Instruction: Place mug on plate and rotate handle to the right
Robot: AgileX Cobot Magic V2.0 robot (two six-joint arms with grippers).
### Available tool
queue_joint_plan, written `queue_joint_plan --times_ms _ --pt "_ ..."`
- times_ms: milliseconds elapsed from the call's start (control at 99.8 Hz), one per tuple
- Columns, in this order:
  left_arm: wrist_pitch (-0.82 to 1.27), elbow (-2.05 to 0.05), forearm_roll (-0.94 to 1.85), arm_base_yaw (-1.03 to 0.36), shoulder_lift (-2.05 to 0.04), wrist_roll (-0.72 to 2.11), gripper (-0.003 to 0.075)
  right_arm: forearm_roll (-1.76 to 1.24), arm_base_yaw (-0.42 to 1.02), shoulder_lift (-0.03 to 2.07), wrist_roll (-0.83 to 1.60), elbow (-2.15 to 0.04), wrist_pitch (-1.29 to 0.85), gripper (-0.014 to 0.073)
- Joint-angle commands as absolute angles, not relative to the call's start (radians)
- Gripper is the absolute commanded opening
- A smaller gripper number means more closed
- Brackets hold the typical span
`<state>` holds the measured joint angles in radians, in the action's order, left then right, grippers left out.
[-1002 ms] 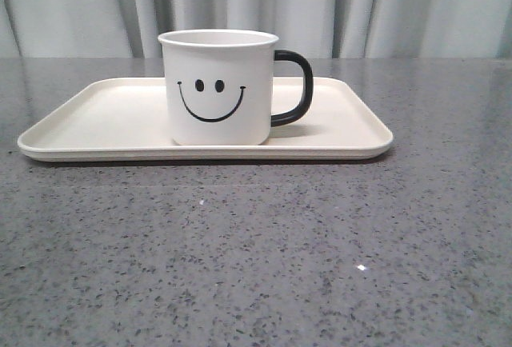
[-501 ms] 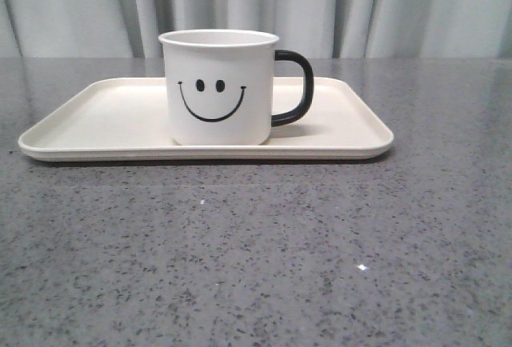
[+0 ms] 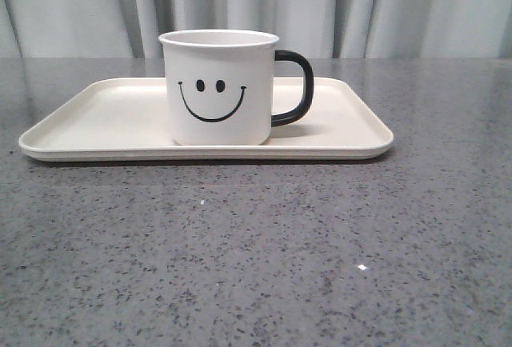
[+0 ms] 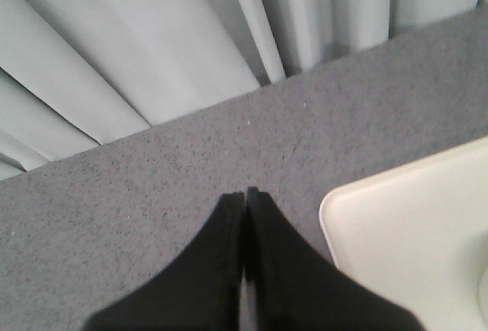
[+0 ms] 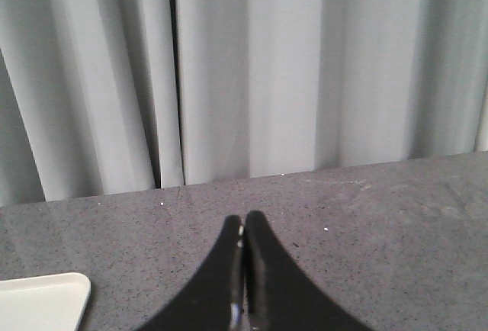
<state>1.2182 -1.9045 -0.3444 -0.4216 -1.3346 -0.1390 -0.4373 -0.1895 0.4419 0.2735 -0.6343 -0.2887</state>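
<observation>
The mug (image 3: 218,87) stands upright on the plate (image 3: 104,119), handle (image 3: 294,87) right; rigid, light and glossy-slick, it is best pinched across the rim, while left hand (image 4: 245,194) and right hand (image 5: 243,220) are closed, empty.

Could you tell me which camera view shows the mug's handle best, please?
The front view: the handle shows whole, pointing right from the mug. Neither wrist view shows it; each catches only a corner of the plate.

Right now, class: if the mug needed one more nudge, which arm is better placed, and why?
Left, marginally. Its shut pincer sits beside the plate; the right pincer sees only a corner. The mug stands on the plate, handle already right.
</observation>
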Motion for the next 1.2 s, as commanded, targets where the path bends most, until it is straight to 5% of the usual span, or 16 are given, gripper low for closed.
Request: queue_joint_plan --times_ms 0,441,792,1193 --pt "1.024 -1.871 -0.366 -0.429 -1.241 -0.234 -0.0020 -0.441 -0.195 0.444 0.273 -0.661 -0.225 -0.0058" --pt "-0.138 -0.711 -0.324 -0.429 -0.585 -0.244 -0.0020 -0.441 -0.195 0.444 0.273 -0.661 -0.225 -0.0058" --pt "-0.239 -0.227 -0.170 -0.283 -0.210 -0.244 -0.0020 -0.441 -0.195 0.444 0.273 -0.661 -0.225 -0.0058" --pt "-0.241 -0.041 -0.148 -0.143 -0.012 -0.242 -0.0020 -0.441 -0.195 0.444 0.273 -0.661 -0.225 -0.0058"
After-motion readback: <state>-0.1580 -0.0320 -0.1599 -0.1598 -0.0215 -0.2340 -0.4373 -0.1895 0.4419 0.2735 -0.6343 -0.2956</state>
